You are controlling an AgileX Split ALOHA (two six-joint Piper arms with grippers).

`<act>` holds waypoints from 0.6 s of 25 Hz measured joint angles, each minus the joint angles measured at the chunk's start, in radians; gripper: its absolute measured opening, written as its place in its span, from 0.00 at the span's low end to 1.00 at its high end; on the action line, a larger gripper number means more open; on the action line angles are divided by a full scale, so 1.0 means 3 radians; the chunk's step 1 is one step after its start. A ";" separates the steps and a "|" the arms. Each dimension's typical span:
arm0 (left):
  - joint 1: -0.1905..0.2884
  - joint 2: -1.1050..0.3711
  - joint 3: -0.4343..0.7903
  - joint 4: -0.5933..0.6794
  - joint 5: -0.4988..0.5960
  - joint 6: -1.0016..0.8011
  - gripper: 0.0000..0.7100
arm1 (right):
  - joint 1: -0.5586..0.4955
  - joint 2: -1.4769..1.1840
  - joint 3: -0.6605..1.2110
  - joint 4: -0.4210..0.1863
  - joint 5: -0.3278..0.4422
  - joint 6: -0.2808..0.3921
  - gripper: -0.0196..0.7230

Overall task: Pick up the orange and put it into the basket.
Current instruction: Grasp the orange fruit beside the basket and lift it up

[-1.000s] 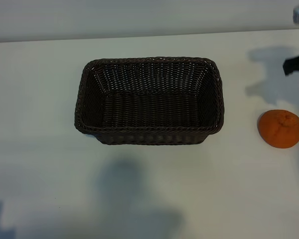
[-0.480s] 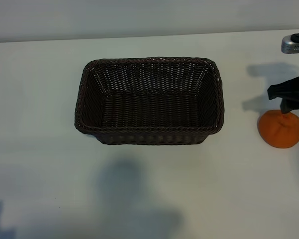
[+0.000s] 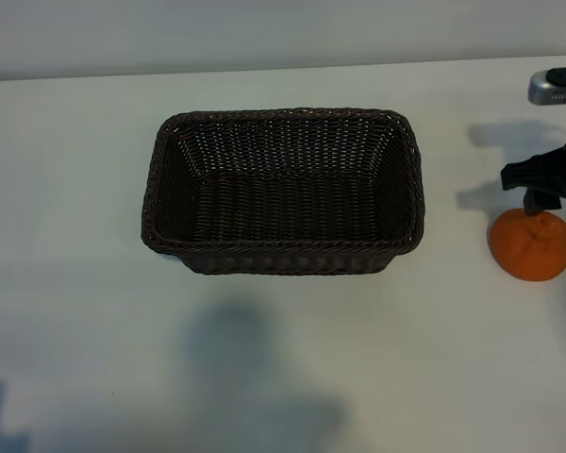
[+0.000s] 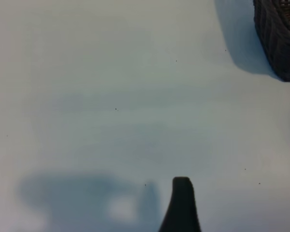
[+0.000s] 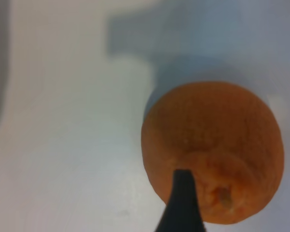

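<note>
The orange (image 3: 530, 247) lies on the white table near the right edge, well to the right of the dark brown wicker basket (image 3: 283, 113), which holds nothing. My right gripper (image 3: 558, 193) hangs just over the orange's far side. It is open; one black finger (image 3: 532, 200) reaches down to the top of the fruit. In the right wrist view that finger (image 5: 182, 193) lies across the orange (image 5: 217, 140) beside its puckered stem end, and the other finger is out of frame. My left gripper is out of the exterior view. Its wrist view shows one finger (image 4: 181, 198) over bare table.
A corner of the basket (image 4: 279, 38) shows in the left wrist view, some way off from that finger. White tabletop (image 3: 75, 330) surrounds the basket on all sides. The table's far edge runs along the top of the exterior view.
My right gripper has come in from the right edge and down onto the far side of the orange. The orange and the basket have not moved.
</note>
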 joint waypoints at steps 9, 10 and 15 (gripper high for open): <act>0.0000 0.0000 0.0000 0.0000 0.0000 0.0000 0.84 | 0.0000 0.0296 0.0000 0.0035 -0.0080 0.0004 0.78; 0.0000 0.0000 0.0000 0.0000 0.0000 0.0000 0.84 | 0.0000 0.0324 0.0000 0.0044 -0.0086 0.0004 0.77; 0.0000 0.0000 0.0000 0.0000 -0.0003 0.0000 0.84 | 0.0000 0.0494 0.0000 0.0068 -0.0091 0.0004 0.55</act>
